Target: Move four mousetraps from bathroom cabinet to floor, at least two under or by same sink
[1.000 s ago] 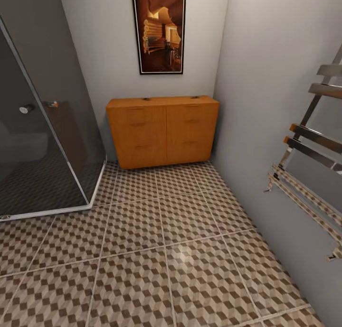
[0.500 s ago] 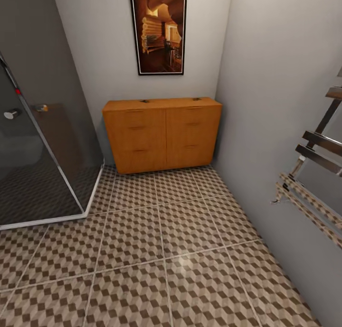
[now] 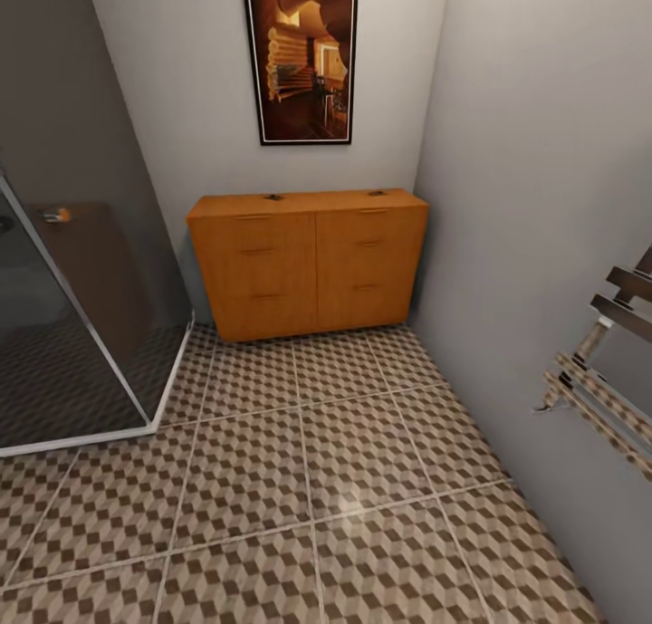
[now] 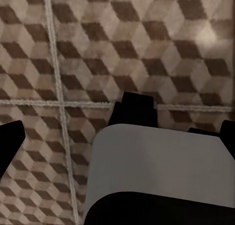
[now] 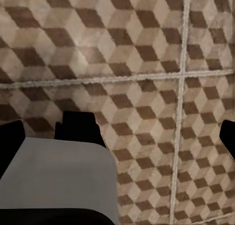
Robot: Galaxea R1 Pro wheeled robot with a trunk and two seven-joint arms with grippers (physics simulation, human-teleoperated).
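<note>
The bathroom floor (image 3: 344, 443) of large square tiles printed with brown, beige and cream cubes and pale grout lines runs up to the low, wide orange-brown wooden cabinet (image 3: 308, 262), which stands against the grey back wall (image 3: 199, 108) in the corner with the right-hand wall. Two small dark-and-tan items, probably mousetraps, lie on the cabinet's flat top: one (image 3: 273, 196) left of the middle near its back edge, one (image 3: 377, 192) toward its right end; they are too small to make out further. A dark-framed picture in orange and brown tones (image 3: 301, 53) hangs on the wall above the cabinet. Left of the cabinet stands a smoked-glass shower enclosure with a pale frame (image 3: 81, 334); to the cabinet's right, nearer the camera, a chrome ladder-style towel rail (image 3: 602, 379) is fixed to the side wall.

Both wrist views look down on the same tiles past a grey housing and black parts at the picture edges; I cannot tell how wide either gripper stands.

Compared with half a second ago, the cabinet sits slightly larger and lower in the head view, while the shower and towel rail have slid outward: the camera has moved closer.
</note>
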